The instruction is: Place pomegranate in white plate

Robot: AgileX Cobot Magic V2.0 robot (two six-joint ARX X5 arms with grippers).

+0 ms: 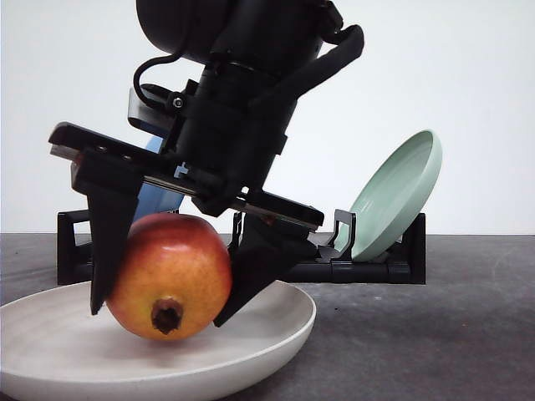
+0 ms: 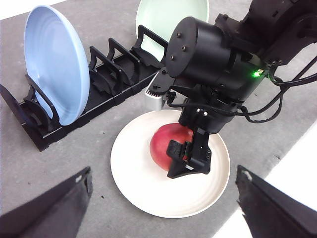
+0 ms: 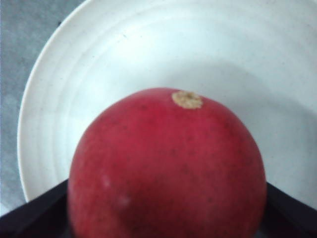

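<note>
Grey tabletop (image 1: 435, 334), white wall behind. My right gripper (image 1: 163, 276) is clamped on the pomegranate (image 1: 171, 271), which sits low inside the white plate (image 1: 276, 330), looks like it's touching. Left gripper (image 2: 163, 208) hangs nearby, fingers wide apart.

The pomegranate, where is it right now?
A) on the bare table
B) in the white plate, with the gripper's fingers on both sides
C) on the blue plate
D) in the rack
B: the pomegranate sits in the white plate, clamped by the right gripper.
</note>
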